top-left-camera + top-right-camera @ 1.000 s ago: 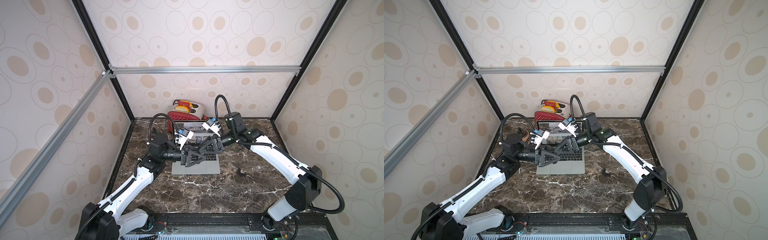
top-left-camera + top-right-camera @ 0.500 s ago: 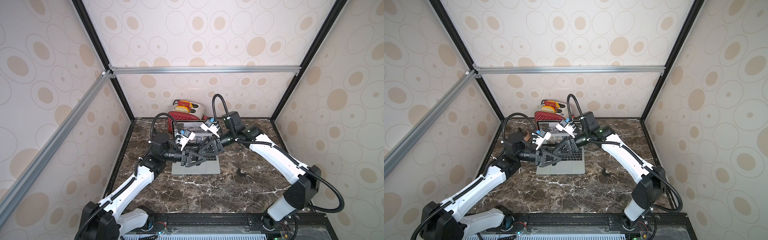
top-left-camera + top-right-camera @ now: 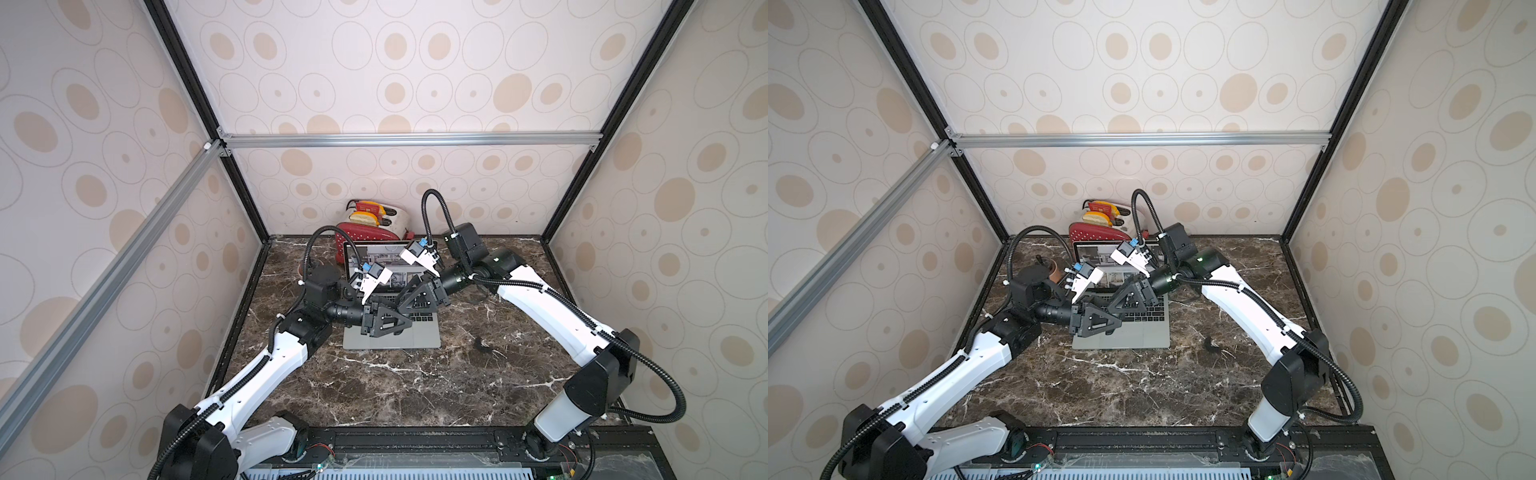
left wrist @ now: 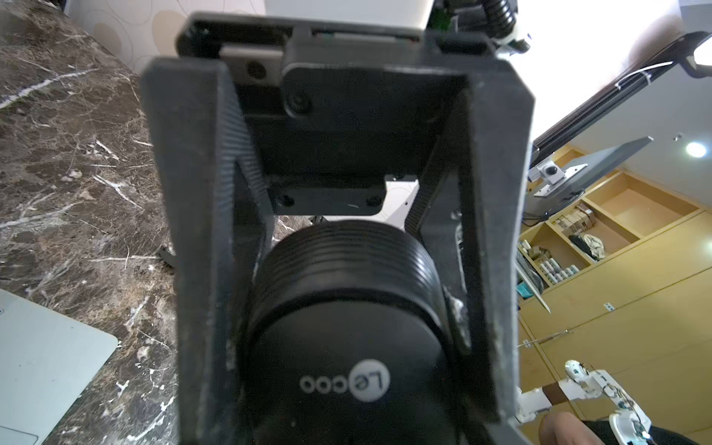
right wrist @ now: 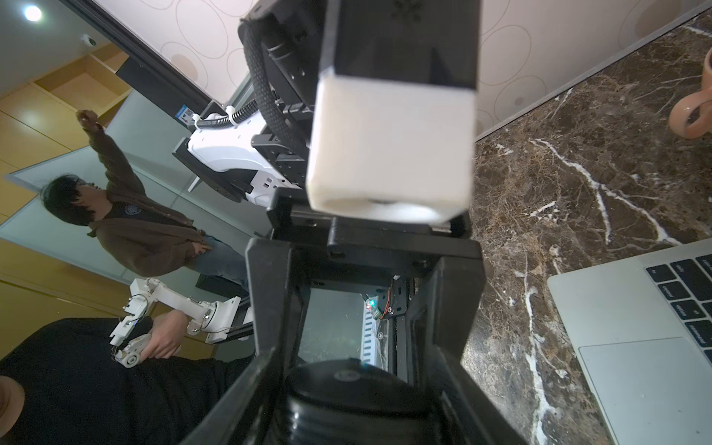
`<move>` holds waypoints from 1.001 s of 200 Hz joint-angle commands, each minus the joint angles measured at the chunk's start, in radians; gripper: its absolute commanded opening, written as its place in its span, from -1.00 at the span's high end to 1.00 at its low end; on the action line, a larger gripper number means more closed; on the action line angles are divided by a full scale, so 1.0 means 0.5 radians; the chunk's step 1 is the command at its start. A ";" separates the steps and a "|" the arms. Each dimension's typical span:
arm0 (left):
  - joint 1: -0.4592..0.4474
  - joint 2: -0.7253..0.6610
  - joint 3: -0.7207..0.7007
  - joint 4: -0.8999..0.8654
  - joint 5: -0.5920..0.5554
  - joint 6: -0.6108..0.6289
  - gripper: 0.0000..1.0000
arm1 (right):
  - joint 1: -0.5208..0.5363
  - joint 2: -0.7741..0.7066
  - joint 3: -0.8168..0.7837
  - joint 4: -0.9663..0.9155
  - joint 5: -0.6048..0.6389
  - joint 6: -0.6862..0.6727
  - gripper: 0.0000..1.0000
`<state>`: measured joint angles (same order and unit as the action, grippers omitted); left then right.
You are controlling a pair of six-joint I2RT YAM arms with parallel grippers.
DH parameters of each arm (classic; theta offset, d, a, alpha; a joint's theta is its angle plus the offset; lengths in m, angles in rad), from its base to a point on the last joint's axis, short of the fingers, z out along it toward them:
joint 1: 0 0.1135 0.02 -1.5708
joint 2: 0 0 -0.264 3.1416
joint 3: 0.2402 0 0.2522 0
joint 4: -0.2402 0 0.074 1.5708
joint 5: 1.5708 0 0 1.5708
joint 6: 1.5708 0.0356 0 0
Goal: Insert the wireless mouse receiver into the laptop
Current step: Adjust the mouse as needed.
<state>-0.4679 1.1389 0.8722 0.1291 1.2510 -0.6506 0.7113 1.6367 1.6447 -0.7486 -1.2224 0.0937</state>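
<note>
Both arms meet over the laptop (image 3: 419,337), which sits open on the desk (image 3: 415,386) directly beneath them, with its keyboard under the tips and its lit screen just beyond. The left gripper (image 3: 406,323) and the right gripper (image 3: 399,301) point at each other, tip to tip and almost touching. The step in hand therefore looks like both grippers working on the black mouse held between them. The receiver itself cannot be made out in any view: it is too small, and the black gripper frames cover the spot where the tips meet. The wrist views do show a black Lecoo mouse between the gripper fingers. A small dark item (image 3: 480,344) lies on the desk beside the laptop, to the outside of the right gripper, and whether it belongs to the task is unclear. If the receiver is later passed across, the taking gripper should clamp the plastic head squarely and leave the metal plug fully free. The giving gripper should let go only once that hold is firm. The pass is best made low above the keyboard, so that a slip costs little. Afterwards the plug must come level with the laptop's side edge and go in straight, without twist.
</note>
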 commanded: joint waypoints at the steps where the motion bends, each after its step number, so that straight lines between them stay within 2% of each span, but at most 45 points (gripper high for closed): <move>1: -0.007 -0.049 0.136 0.092 -0.031 -0.001 0.15 | 0.067 0.044 0.033 -0.145 -0.038 -0.150 0.92; 17: -0.007 -0.046 0.145 0.088 -0.050 -0.015 0.39 | 0.072 0.068 0.058 -0.179 -0.028 -0.167 0.89; 27: -0.009 -0.047 0.148 0.088 -0.051 -0.024 0.58 | 0.076 0.084 0.073 -0.193 -0.029 -0.167 0.80; 36: -0.007 -0.046 0.145 0.088 -0.121 -0.028 0.77 | 0.075 0.094 0.089 -0.196 -0.040 -0.168 0.62; 49: -0.007 -0.044 0.129 0.091 -0.166 -0.023 0.99 | 0.076 0.094 0.116 -0.205 -0.034 -0.166 0.18; 64: -0.007 -0.051 0.085 0.131 -0.245 -0.034 1.00 | 0.070 0.068 0.146 -0.202 0.015 -0.148 -0.17; 82: -0.008 -0.085 -0.014 0.259 -0.395 -0.088 1.00 | 0.031 0.005 0.149 -0.106 0.127 -0.021 -0.40; 115: -0.007 -0.086 -0.195 0.639 -0.589 -0.327 1.00 | -0.065 -0.158 0.030 0.217 0.376 0.345 -0.61; 145: -0.009 -0.087 -0.349 0.898 -0.708 -0.403 1.00 | -0.089 -0.310 -0.087 0.400 0.559 0.595 -0.66; 174: -0.009 -0.155 -0.537 1.206 -0.855 -0.445 1.00 | -0.088 -0.493 -0.288 0.591 0.591 0.705 -0.66; 200: -0.013 -0.191 -0.613 1.370 -0.834 -0.429 1.00 | -0.092 -0.605 -0.465 0.716 0.615 0.726 -0.69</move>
<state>-0.4717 1.0847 0.5682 0.6121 0.8604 -0.8501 0.6636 1.3727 1.4769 -0.4873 -0.9340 0.4183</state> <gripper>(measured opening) 0.621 0.832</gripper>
